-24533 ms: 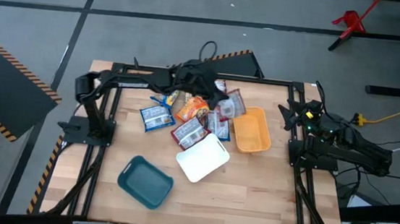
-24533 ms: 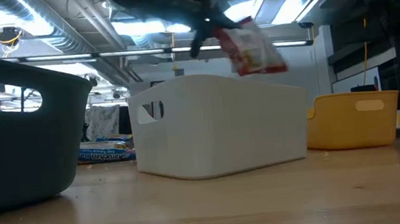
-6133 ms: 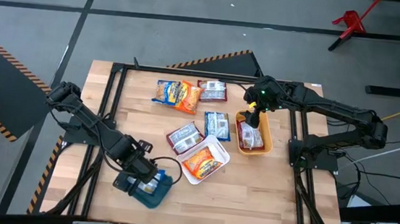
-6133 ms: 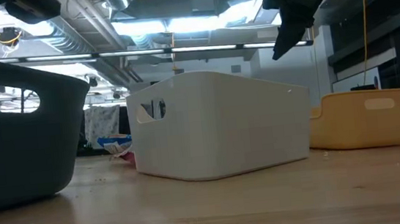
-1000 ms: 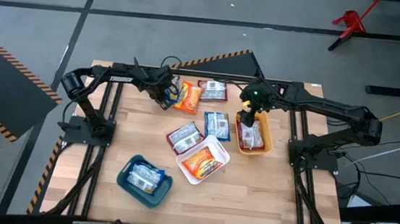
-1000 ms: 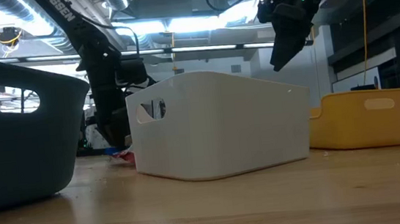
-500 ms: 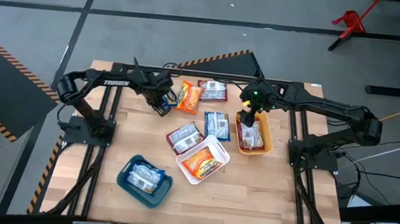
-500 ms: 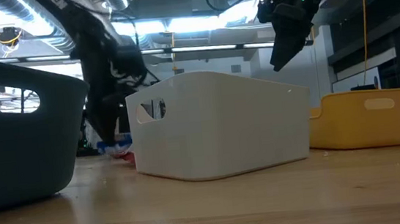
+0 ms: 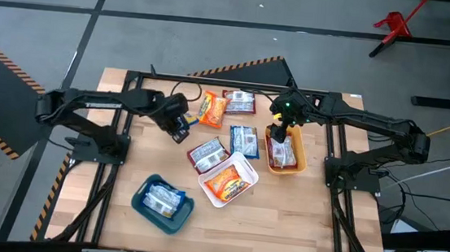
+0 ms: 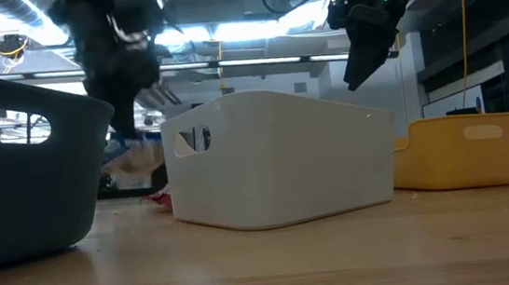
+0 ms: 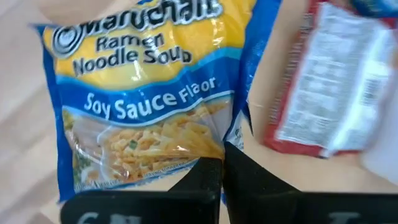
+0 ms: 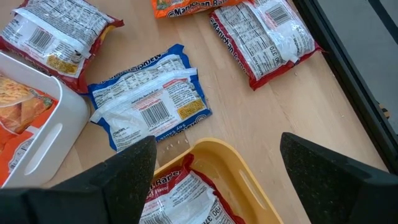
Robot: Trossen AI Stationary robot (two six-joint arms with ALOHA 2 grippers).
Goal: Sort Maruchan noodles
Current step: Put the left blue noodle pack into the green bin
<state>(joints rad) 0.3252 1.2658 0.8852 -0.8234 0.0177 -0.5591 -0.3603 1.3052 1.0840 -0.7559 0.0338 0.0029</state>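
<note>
The left gripper (image 9: 177,127) has pulled back from the table's far edge, fingers clamped on a blue packet (image 11: 146,99); the right gripper (image 9: 280,132) still hovers spread wide over the orange bin (image 9: 294,161).

Three bins on the table — teal (image 9: 145,212), white (image 9: 249,167), orange (image 9: 298,149) — and eight noodle packets: one per bin, one blue packet (image 11: 146,99) gripped by the left gripper (image 9: 181,127), four loose — an orange (image 9: 213,109), a blue (image 9: 244,139), two red-and-silver (image 9: 239,102) (image 9: 208,152).
</note>
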